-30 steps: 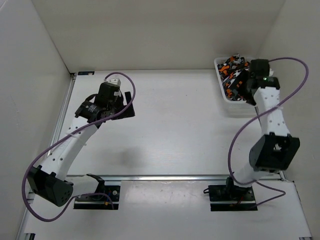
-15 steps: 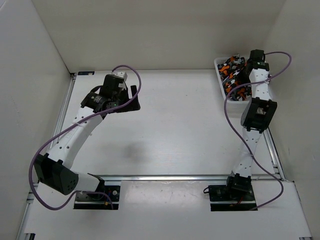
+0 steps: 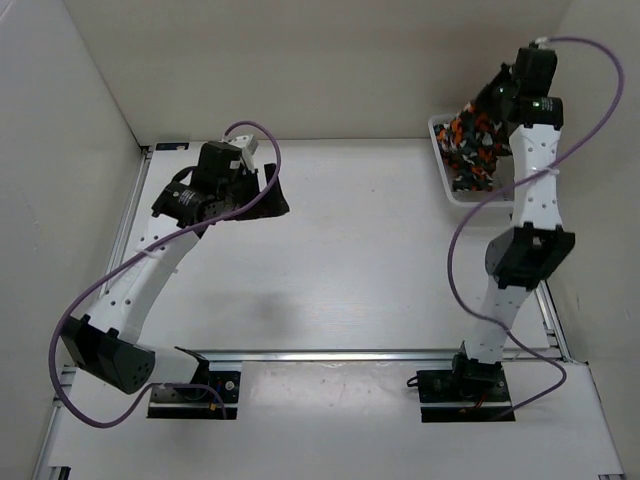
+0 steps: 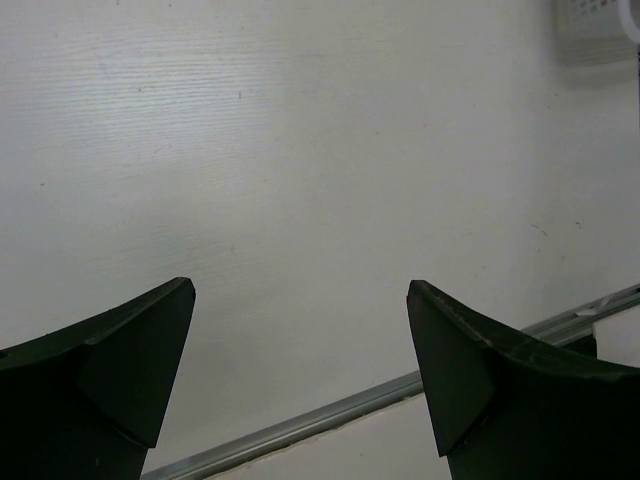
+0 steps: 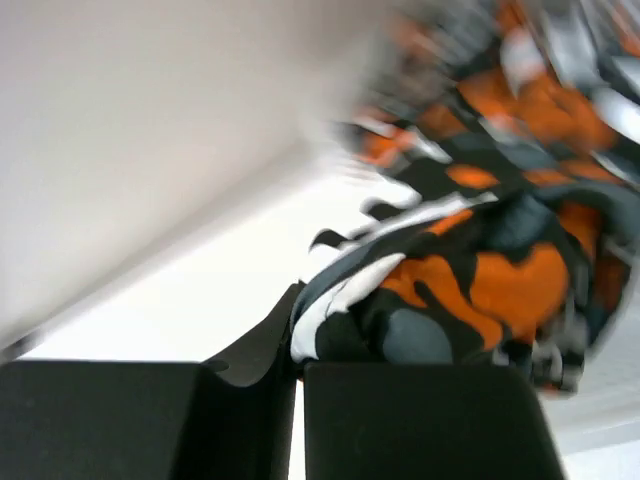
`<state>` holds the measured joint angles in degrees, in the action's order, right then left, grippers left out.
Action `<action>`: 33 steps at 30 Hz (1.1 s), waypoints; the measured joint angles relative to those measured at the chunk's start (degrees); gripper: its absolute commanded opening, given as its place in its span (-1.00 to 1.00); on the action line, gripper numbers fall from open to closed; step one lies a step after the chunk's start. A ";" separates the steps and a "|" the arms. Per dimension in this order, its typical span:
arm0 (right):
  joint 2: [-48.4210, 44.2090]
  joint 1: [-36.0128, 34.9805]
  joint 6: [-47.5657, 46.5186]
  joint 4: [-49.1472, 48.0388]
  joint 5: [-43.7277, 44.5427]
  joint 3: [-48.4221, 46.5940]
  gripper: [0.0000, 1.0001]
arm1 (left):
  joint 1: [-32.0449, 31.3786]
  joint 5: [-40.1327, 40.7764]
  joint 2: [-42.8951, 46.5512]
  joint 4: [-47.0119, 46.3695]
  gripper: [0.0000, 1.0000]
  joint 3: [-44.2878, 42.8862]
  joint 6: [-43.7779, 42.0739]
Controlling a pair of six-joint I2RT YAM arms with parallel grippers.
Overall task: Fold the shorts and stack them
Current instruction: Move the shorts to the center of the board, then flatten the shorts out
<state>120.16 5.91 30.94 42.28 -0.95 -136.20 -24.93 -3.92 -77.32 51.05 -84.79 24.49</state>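
The shorts (image 3: pixel 478 140) hang from the right gripper (image 3: pixel 501 90) above the basket (image 3: pixel 438 158).

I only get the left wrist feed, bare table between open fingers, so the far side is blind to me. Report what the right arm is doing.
Observer: The right gripper is shut on the shorts, pinching a bunch of the fabric.
Operator: Say where that fabric is.
Observer: It hangs from the gripper over the white basket at the table's far right corner.
Operator: Now place my own arm.
Observer: Your left gripper hovers open over the table's far left part, well apart from the basket.
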 measured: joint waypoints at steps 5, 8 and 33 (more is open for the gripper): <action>-20.20 -9.75 -2.84 -5.51 -4.92 1.73 -0.98 | 2.21 -3.56 2.58 1.62 0.98 -0.63 -1.16; -30.51 -16.11 -4.48 -9.07 -8.96 6.01 -0.98 | 4.28 -3.85 2.62 6.05 0.98 -4.11 -2.03; -61.13 -35.01 1.20 1.64 -0.39 74.90 0.71 | -0.94 -8.79 4.59 5.35 0.98 9.16 4.00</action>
<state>59.02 -29.10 32.14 43.92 -1.34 -61.30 -25.87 -12.71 -72.73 56.40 -75.64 28.49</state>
